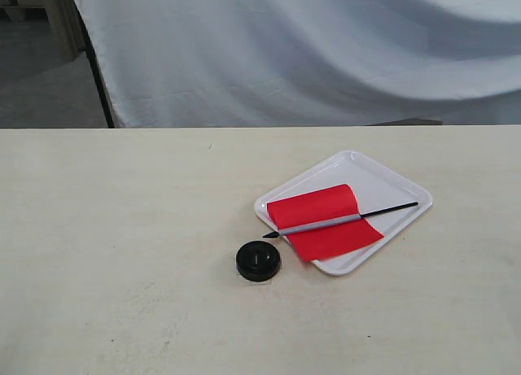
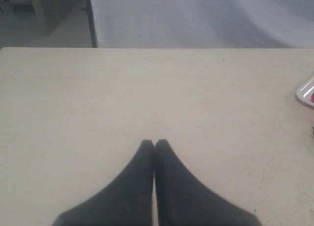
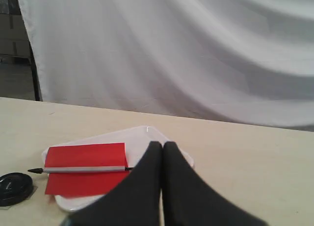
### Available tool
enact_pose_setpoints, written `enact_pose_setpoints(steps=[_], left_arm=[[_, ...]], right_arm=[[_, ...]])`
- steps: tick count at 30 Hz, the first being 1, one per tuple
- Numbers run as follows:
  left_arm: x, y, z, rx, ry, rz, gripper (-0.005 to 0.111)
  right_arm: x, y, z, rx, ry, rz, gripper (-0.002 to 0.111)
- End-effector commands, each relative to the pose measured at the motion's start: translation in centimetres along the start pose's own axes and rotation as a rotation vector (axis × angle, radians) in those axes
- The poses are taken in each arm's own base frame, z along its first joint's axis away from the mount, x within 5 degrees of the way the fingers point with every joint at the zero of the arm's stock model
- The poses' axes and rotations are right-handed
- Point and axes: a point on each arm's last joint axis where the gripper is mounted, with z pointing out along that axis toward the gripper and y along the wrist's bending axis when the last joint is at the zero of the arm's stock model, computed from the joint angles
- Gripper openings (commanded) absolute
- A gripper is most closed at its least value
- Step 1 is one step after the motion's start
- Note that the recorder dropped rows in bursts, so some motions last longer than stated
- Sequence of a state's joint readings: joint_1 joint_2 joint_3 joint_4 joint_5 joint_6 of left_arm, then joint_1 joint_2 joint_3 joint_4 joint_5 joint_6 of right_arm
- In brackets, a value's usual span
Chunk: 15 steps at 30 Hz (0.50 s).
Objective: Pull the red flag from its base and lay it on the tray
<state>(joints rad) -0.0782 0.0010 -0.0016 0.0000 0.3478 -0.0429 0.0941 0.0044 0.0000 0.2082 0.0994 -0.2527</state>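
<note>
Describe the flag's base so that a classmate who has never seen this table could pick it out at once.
On the pale table, find the white tray with the red flag lying across it. Beside the tray's near left edge in the exterior view, not touching it, sits the base. It is the only round black disc there, far smaller than the tray.

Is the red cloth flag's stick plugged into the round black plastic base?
No, the red cloth flag lies flat on the white rectangular plastic tray, outside the base.
</note>
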Motion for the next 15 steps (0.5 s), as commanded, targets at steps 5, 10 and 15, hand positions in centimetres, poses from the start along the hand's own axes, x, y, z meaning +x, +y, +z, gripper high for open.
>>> enact_pose_setpoints(steps=[5,10,15], left_arm=[[0.01,-0.02,0.01,0.004,-0.004,0.002,0.0],[0.01,-0.02,0.01,0.004,-0.004,0.002,0.0],[0.01,-0.02,0.01,0.004,-0.004,0.002,0.0]], right_arm=[[0.44,0.34,-0.05,-0.037,0.049,0.144,0.0],[0.45,0.36,-0.05,-0.038,0.051,0.159,0.0],[0.53,0.4,-0.06,-0.042,0.06,0.163,0.0]])
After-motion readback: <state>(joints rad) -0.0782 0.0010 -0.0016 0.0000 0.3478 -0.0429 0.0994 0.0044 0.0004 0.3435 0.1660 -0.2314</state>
